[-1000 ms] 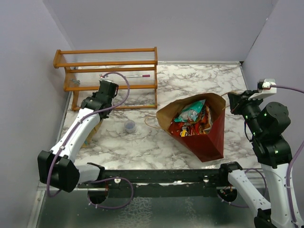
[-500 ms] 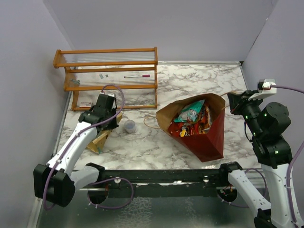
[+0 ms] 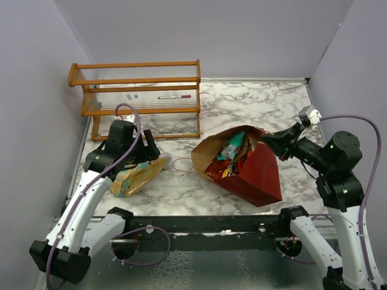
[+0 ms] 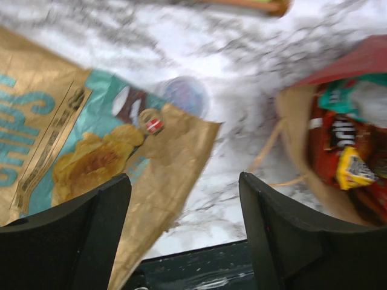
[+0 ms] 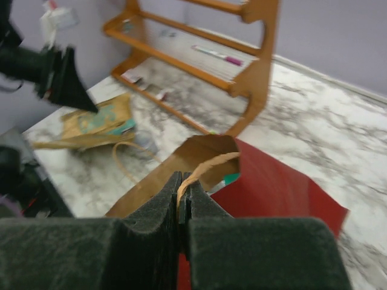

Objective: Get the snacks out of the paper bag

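Right gripper (image 5: 181, 181) pinched tight on bag (image 5: 272, 187) handle; bag on its side, snacks (image 3: 233, 158) showing. Left gripper (image 4: 184, 181) spread wide, empty, over tan packet (image 4: 91, 157).

Dark red paper bag (image 3: 260, 178) tilted, mouth leftward, snacks (image 3: 233, 156) inside; tan-and-teal packet (image 3: 136, 176) flat, well apart to its left.

I can't read anything for certain: the big teal letters on the tan packet (image 4: 103, 163) are cut off and blurred, and the white lettering on a dark red packet (image 4: 340, 136) inside the paper bag (image 4: 358, 59) is smeared too.
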Motion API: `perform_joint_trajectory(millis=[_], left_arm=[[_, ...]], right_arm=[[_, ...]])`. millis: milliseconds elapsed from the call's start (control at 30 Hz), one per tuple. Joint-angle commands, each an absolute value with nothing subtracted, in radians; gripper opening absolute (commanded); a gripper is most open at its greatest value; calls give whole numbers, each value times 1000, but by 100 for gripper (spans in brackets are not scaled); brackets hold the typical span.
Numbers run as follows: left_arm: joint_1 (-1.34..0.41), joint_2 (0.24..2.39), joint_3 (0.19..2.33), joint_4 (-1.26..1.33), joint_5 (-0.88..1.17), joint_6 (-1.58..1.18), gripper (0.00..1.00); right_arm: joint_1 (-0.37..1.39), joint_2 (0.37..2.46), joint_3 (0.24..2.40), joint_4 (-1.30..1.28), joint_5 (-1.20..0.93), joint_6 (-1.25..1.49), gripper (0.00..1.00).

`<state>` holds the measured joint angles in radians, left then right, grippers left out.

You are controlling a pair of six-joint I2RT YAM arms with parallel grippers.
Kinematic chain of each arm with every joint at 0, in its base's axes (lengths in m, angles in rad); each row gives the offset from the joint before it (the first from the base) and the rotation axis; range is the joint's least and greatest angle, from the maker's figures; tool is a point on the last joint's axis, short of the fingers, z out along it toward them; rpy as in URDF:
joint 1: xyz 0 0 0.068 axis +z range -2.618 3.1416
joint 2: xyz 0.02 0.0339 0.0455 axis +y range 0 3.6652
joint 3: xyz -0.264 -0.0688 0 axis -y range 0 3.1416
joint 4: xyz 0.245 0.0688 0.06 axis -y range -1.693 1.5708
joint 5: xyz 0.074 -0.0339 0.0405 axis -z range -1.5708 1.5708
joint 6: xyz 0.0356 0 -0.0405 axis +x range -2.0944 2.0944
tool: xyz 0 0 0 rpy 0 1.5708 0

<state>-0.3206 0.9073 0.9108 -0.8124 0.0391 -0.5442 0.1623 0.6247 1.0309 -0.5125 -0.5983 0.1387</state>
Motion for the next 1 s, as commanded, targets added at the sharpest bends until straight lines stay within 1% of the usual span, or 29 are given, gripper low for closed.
perform_joint_trajectory(millis=[0, 67, 167, 233, 333, 433, 633, 733, 767, 900, 967], left_arm=[[-323, 867, 1048, -806, 183, -527, 76], [-322, 859, 1062, -739, 289, -528, 76], [-326, 849, 1021, -568, 481, -582, 78], [-338, 828, 975, -433, 540, -643, 78], [-381, 799, 926, -305, 516, -689, 80], [-446, 818, 914, -271, 472, -684, 80], [-700, 867, 860, -194, 308, -685, 80], [-794, 891, 835, -125, 265, -700, 80], [-828, 900, 830, -106, 249, -706, 80], [-982, 965, 859, -66, 138, -675, 79], [-1055, 1011, 894, -84, 54, -643, 77]], right_arm=[[166, 557, 987, -445, -922, 103, 2], [166, 522, 967, -454, -873, 109, 2], [166, 487, 977, -497, -748, 111, 2], [166, 462, 992, -518, -656, 120, 2], [166, 445, 1012, -535, -558, 145, 2], [166, 454, 1028, -548, -506, 162, 2], [166, 516, 967, -409, -433, 156, 2], [166, 592, 962, -314, -439, 111, 2], [166, 622, 968, -285, -474, 96, 2], [166, 762, 1020, -213, -786, 16, 2], [166, 817, 1053, -242, -869, -31, 2]])
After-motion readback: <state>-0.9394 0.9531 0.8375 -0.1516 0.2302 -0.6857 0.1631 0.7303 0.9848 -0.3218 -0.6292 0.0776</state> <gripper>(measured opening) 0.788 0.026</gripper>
